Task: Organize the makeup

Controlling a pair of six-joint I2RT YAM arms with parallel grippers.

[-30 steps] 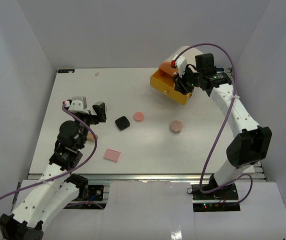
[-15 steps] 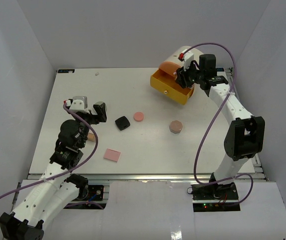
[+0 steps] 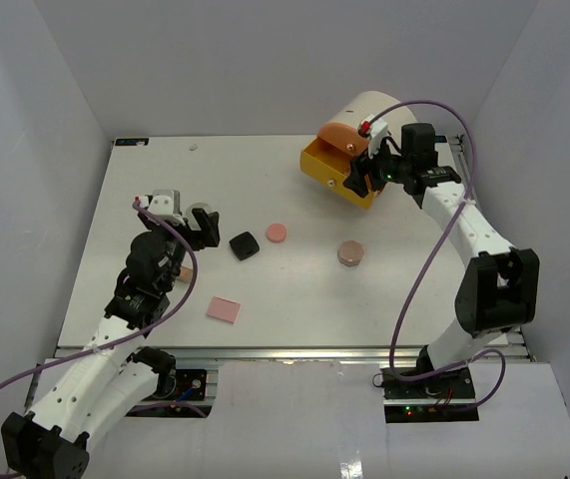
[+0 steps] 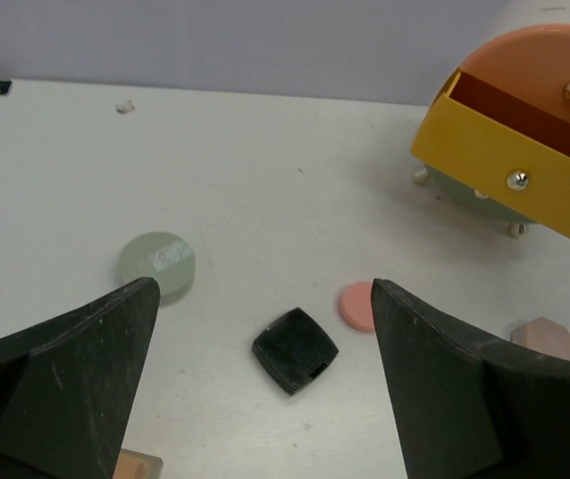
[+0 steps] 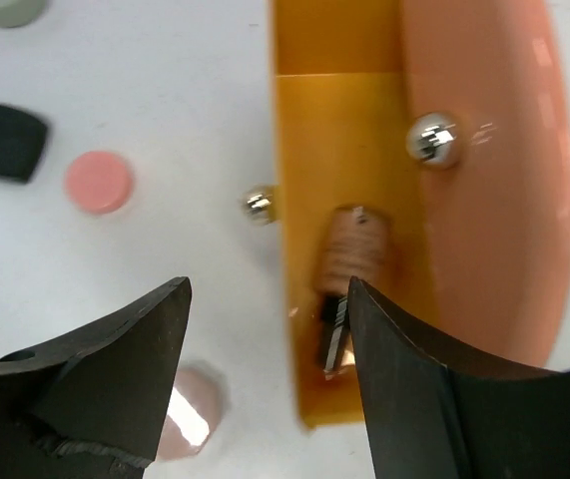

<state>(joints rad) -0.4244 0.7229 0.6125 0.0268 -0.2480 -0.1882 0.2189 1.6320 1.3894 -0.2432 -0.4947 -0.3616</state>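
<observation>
Since the tan lipstick tube (image 5: 349, 261) lies loose inside the yellow drawer (image 5: 309, 150), the right claw (image 5: 267, 299) above it stands open, gripping nothing, so this looks like a drop-off; the black case (image 4: 294, 349), pink compact (image 4: 359, 304) and pink square (image 3: 223, 309) wait on the table (image 3: 304, 299), the left claw (image 4: 265, 289) gaping empty, facing the case

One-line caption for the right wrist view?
Right gripper open above the yellow drawer, a tan lipstick tube lying inside; pink compact and black case outside it.
</observation>
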